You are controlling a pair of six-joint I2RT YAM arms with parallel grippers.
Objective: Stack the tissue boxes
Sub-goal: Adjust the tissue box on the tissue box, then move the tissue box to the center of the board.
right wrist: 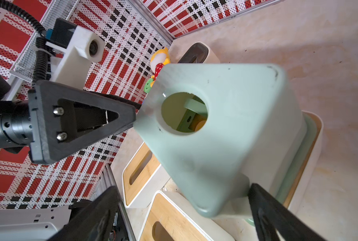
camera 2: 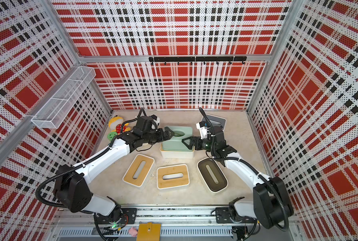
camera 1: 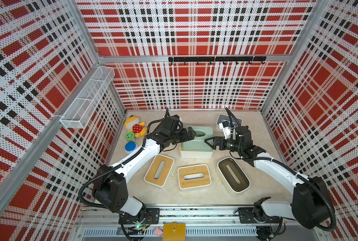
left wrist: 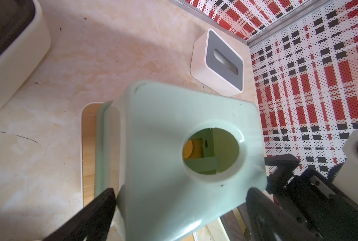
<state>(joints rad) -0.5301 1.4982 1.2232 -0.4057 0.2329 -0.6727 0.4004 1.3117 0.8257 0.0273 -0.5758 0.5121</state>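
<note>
A mint-green tissue box (camera 1: 194,144) (camera 2: 173,144) rests on a white wood-lidded tissue box (camera 1: 195,154) at mid table. My left gripper (camera 1: 191,133) (left wrist: 181,192) is open, its fingertips on either side of the mint box's left edge. My right gripper (camera 1: 207,143) (right wrist: 182,187) is open around the near right corner, with a gap beside it. Two wood-lidded boxes (camera 1: 159,170) (camera 1: 194,176) and an olive-lidded box (camera 1: 233,174) lie in front. A grey-lidded box (left wrist: 221,60) sits at the back right. A dark-lidded box (right wrist: 196,52) shows to the back left of the mint one.
A yellow-red plush toy (camera 1: 135,126), a green disc (camera 1: 129,136) and a blue disc (camera 1: 130,146) lie at the back left by the wall. A wire basket (camera 1: 86,100) hangs on the left wall and a black hook rail (camera 1: 216,59) on the back wall.
</note>
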